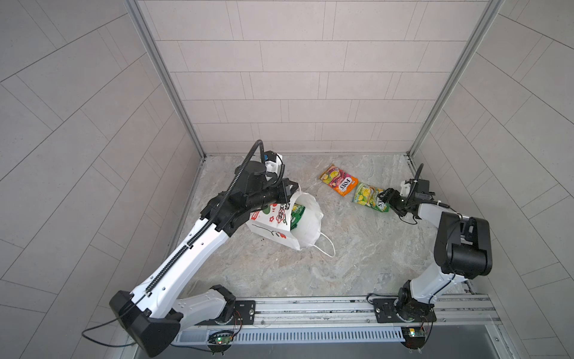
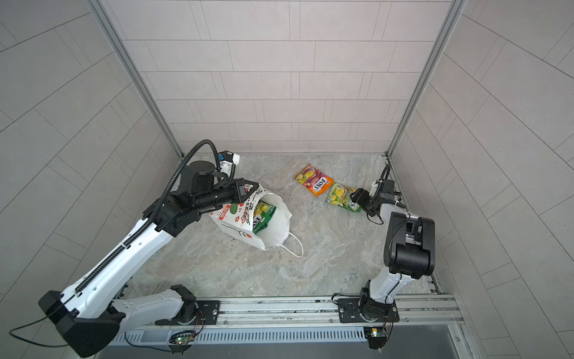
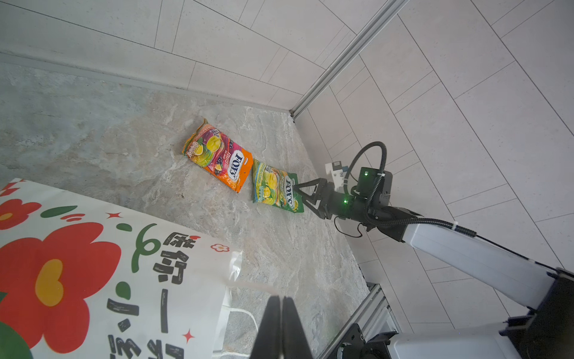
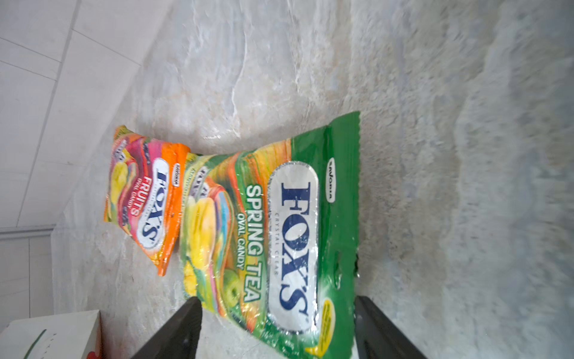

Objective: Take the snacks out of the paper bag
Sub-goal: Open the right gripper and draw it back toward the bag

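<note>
Here, glossy green packet (image 4: 279, 233) (FOX'S).

Pale grey tiled walls (image 1: 295, 77), joined by aluminium corner posts (image 1: 167, 77), enclose a beige marbled floor (image 1: 341, 264) under soft even light.

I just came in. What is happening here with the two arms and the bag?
The robot is filling the paper bag. The left gripper is shut at the bag's rim, apparently pinching it to keep the mouth open. The right gripper is open, its fingers on either side of a green packet lying on the table beside an orange packet. Other green packets show inside the bag.
</note>
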